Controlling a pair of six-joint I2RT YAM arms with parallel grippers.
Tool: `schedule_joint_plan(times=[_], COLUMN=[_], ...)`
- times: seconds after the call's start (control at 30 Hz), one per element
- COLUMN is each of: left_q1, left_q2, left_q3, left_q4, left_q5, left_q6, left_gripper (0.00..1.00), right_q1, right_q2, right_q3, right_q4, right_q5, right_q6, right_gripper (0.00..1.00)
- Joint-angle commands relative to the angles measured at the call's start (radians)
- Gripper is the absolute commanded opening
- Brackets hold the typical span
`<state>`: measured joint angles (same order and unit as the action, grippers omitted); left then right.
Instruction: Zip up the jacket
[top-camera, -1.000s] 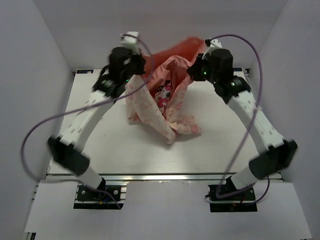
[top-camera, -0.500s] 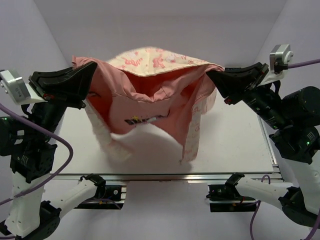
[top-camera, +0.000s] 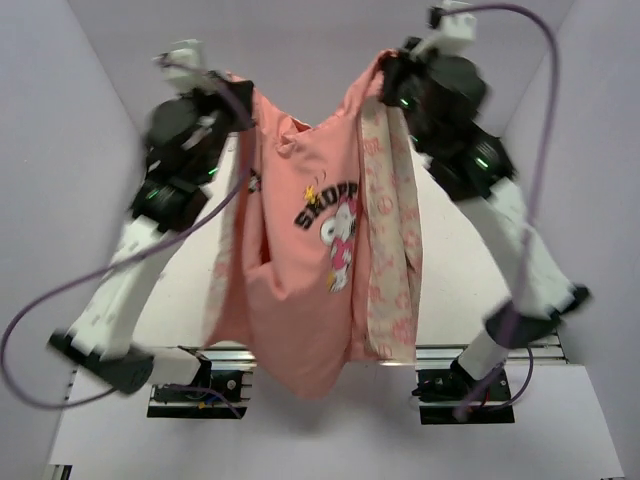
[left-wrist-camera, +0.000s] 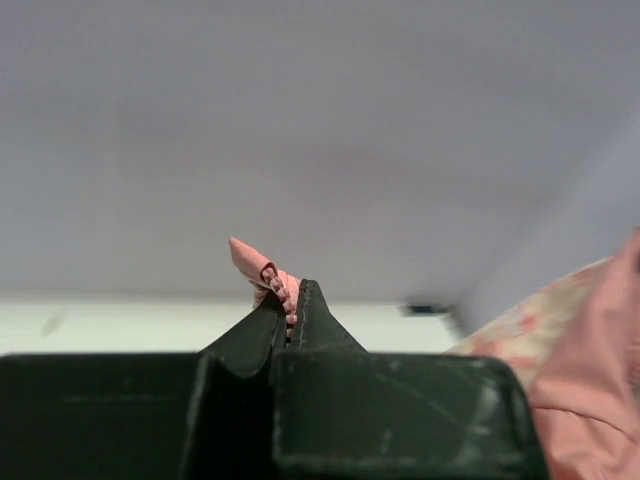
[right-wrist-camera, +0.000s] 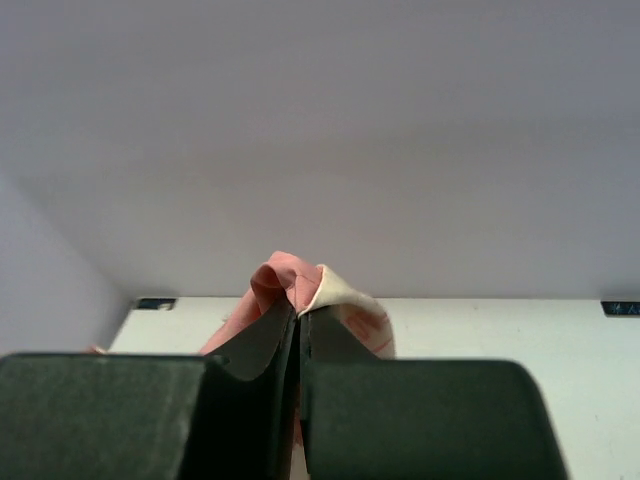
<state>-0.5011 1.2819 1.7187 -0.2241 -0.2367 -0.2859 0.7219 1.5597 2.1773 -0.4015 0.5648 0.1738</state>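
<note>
**Jacket up in the air, pinched at both top corners**

I'm looking down from the overhead camera and the jacket (top-camera: 300, 290) is hanging between my two arms, spread out like washing on a line. The solid pink lining faces the camera, with a cartoon print (top-camera: 335, 225) and dark lettering showing near the middle. Down its right side runs a long cream panel (top-camera: 392, 230) with the pink pattern, hanging straight. The front is open, not zipped.

Left tool (top-camera: 232, 100): it's up at the jacket's top left corner. On the left wrist camera the fingers (left-wrist-camera: 255, 335) are pressed together with only a sliver between them, and a small pink fold of the jacket pokes up out of the tips, a row of what look like zipper teeth along its edge. So it's clamped on the fabric.

Right tool (top-camera: 385, 72): it's at the top right corner. On the right wrist camera the fingers (right-wrist-camera: 335, 345) are fully closed, with a bunched bit of pink lining and cream outer fabric squeezed between the tips.

The white table (top-camera: 450, 255) shows on either side of the hanging cloth. The bottom hem drops across the table's near edge in this view; whether it touches the surface, I can't tell.
</note>
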Motion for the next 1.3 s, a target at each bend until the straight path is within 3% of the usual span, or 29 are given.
schedule_joint_plan(times=[0.0,0.1,0.13,0.2,0.23,0.27,0.3,0.33,0.37,0.4,0.47,0.63,0.7,0.77,0.8,0.83,0.93,1.0,1.13,1.27], left_q1=[0.003,0.018,0.036,0.050,0.053,0.053,0.053,0.053,0.053,0.053,0.053,0.053,0.053,0.053,0.053,0.053,0.053,0.053,0.053,0.053], left_q2=[0.222,0.495,0.669,0.851,0.935,1.056,1.080,1.082,1.049,1.028,0.987,0.792,0.693,0.506,0.438,0.310,0.113,0.059,0.046,0.177], left_q3=[0.045,0.146,0.277,0.486,0.695,0.769,0.798,0.762,0.724,0.687,0.621,0.463,0.258,0.072,-0.129,-0.224,-0.525,-0.679,-0.850,-0.867], left_q4=[-0.130,-0.185,-0.257,-0.352,-0.395,-0.418,-0.405,-0.377,-0.313,-0.290,-0.274,-0.342,-0.360,-0.354,-0.342,-0.325,-0.301,-0.262,-0.062,0.008], left_q5=[-0.358,-0.420,-0.420,-0.351,-0.270,-0.239,-0.216,-0.173,-0.156,-0.147,-0.157,-0.099,-0.110,-0.122,-0.119,-0.116,-0.063,0.046,0.236,0.284], left_q6=[-0.053,-0.087,-0.113,-0.142,-0.163,-0.162,-0.167,-0.177,-0.174,-0.176,-0.164,-0.133,-0.145,-0.188,-0.214,-0.228,-0.292,-0.312,-0.315,-0.334], left_gripper=[0.00,0.00,0.03,0.04,0.08,0.15,0.22,0.33,0.45,0.62,0.98,0.98,0.98,0.98,0.98,0.98,0.98,0.98,0.98,0.98], right_q1=[-0.132,-0.239,-0.265,-0.286,-0.308,-0.318,-0.328,-0.337,-0.337,-0.338,-0.337,-0.335,-0.332,-0.326,-0.323,-0.319,-0.305,-0.288,-0.277,-0.277], right_q2=[0.262,0.440,0.514,0.580,0.615,0.681,0.710,0.729,0.734,0.717,0.615,0.340,0.263,0.137,0.093,0.013,-0.125,-0.167,-0.153,-0.063], right_q3=[0.154,0.167,0.164,0.150,0.163,0.206,0.229,0.251,0.263,0.241,0.144,-0.216,-0.339,-0.570,-0.653,-0.806,-1.062,-1.152,-1.258,-1.266], right_q4=[-0.160,-0.117,-0.099,-0.041,-0.001,0.013,0.023,0.023,0.017,0.010,0.053,0.018,-0.032,-0.042,-0.027,-0.022,0.006,0.039,0.079,0.142], right_q5=[0.099,-0.049,-0.145,-0.239,-0.309,-0.342,-0.365,-0.400,-0.410,-0.411,-0.434,-0.474,-0.516,-0.540,-0.546,-0.557,-0.595,-0.612,-0.680,-0.698], right_q6=[0.123,0.170,0.187,0.194,0.219,0.220,0.224,0.207,0.196,0.190,0.164,0.176,0.188,0.200,0.214,0.223,0.248,0.257,0.224,0.198], right_gripper=[0.00,0.00,0.00,0.00,0.00,0.07,0.18,0.33,0.62,0.74,0.89,0.89,0.89,0.89,0.89,0.89,0.89,0.89,0.89,0.89])
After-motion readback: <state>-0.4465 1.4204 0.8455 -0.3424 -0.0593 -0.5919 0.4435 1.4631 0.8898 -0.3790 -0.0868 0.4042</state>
